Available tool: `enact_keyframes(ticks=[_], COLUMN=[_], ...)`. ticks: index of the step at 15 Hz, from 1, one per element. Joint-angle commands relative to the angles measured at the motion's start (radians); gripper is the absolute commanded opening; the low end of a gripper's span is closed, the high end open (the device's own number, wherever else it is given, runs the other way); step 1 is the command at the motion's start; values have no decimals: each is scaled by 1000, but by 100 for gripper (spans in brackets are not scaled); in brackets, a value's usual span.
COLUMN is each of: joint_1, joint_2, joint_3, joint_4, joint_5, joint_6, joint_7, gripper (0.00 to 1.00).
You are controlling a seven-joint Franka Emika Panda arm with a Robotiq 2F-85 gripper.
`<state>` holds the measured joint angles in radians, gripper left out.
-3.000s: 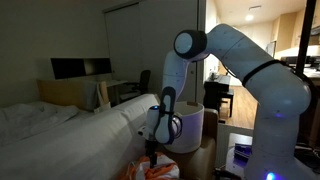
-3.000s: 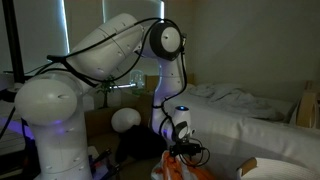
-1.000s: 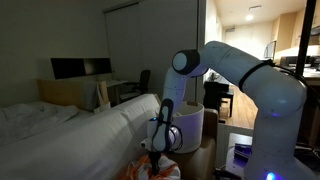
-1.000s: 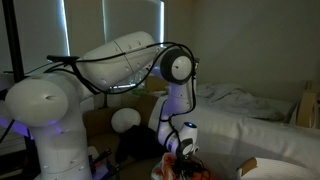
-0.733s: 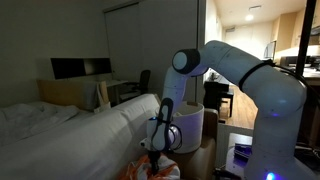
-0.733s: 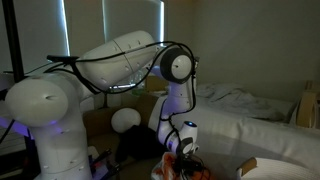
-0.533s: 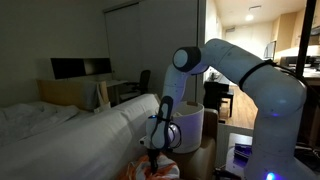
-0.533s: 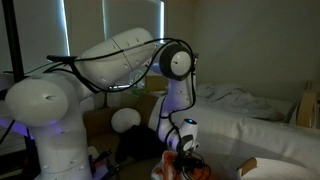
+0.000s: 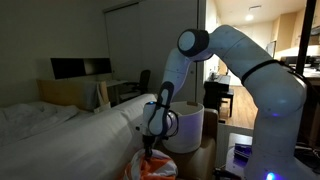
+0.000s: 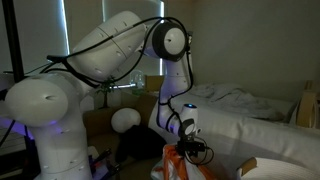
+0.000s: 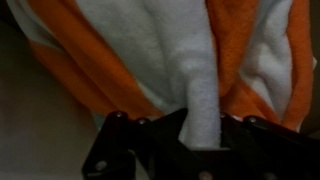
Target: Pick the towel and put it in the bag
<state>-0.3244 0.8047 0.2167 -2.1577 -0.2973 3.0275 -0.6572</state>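
Note:
The towel (image 11: 150, 50), orange and white, fills the wrist view, and a white fold of it is pinched between the black jaws of my gripper (image 11: 197, 128). In both exterior views the gripper (image 9: 150, 148) (image 10: 185, 149) hangs low beside the bed, shut on the towel (image 9: 155, 168) (image 10: 180, 166), which is lifted and drapes below it. The white round bag (image 9: 192, 128) stands just behind the gripper, its mouth open; in an exterior view it shows as a pale round shape (image 10: 124, 119).
A bed with white bedding (image 9: 60, 135) (image 10: 250, 125) runs alongside the gripper. A brown chair (image 9: 208, 158) sits under the bag. A desk with monitors (image 9: 80, 70) and a chair stand at the back. The robot base (image 9: 270, 140) is close by.
The arm has risen, lifting the gripper and the towel's pinched part upward off the heap; the elbow joint is higher than half a second ago.

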Motion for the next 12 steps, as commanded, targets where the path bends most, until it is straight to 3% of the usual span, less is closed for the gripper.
enact_keyframes(ticks=[1, 10, 12], joint_1=[-8, 4, -20], joint_2=[-165, -408, -465], joint_3=[22, 38, 68], joint_4=[-107, -160, -170], joint_5=[28, 95, 137], joint_6=[5, -40, -57], joint_7=[50, 147, 145], gripper=[7, 7, 7])
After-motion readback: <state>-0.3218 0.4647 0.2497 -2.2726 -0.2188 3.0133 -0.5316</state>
